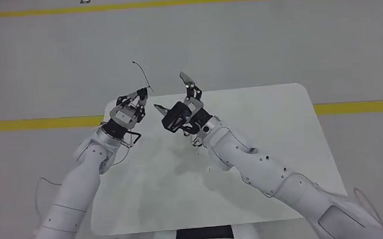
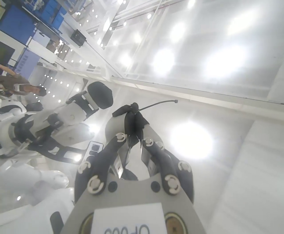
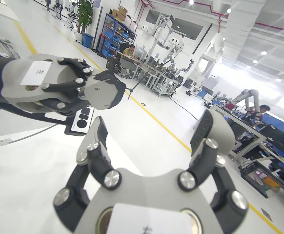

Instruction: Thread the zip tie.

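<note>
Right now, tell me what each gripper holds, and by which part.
The left gripper pinches the zip tie near one end of its strap; the head end sticks out free. The right gripper is open, holding nothing.

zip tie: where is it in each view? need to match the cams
Top view: the zip tie curves away from the tips of the left gripper, toward the far side.
Left wrist view: the zip tie sticks out from that gripper's shut tips.
Right wrist view: the zip tie pokes from the left gripper, beyond the open right gripper.
Shared landmark: the left gripper pinching it.
</note>
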`<state>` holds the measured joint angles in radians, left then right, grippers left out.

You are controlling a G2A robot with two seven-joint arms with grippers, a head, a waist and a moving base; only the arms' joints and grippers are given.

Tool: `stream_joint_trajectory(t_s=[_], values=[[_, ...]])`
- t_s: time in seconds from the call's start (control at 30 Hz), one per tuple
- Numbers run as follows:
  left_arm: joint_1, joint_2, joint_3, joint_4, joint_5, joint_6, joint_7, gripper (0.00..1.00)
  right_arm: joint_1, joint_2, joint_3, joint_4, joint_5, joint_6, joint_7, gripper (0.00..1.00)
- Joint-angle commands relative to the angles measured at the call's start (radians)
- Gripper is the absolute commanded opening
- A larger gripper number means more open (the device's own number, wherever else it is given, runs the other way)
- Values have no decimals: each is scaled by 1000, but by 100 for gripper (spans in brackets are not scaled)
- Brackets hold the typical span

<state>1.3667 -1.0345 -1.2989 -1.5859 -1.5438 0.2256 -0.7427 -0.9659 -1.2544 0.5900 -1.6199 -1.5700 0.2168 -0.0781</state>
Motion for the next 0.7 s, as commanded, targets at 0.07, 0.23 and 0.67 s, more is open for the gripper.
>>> stream_joint_trajectory(t_s=[0.07, 0.23, 0.67], values=[[4, -1, 0, -3, -4, 17, -10, 0, 2, -3, -6, 5, 0, 2, -13, 100], [4, -1, 0, -3, -4, 17, -10, 0, -9, -3, 4, 0, 0, 6, -17, 100], [4, -1, 0, -3, -4, 17, -10, 0, -53, -28, 36, -5, 8, -6, -60, 46]])
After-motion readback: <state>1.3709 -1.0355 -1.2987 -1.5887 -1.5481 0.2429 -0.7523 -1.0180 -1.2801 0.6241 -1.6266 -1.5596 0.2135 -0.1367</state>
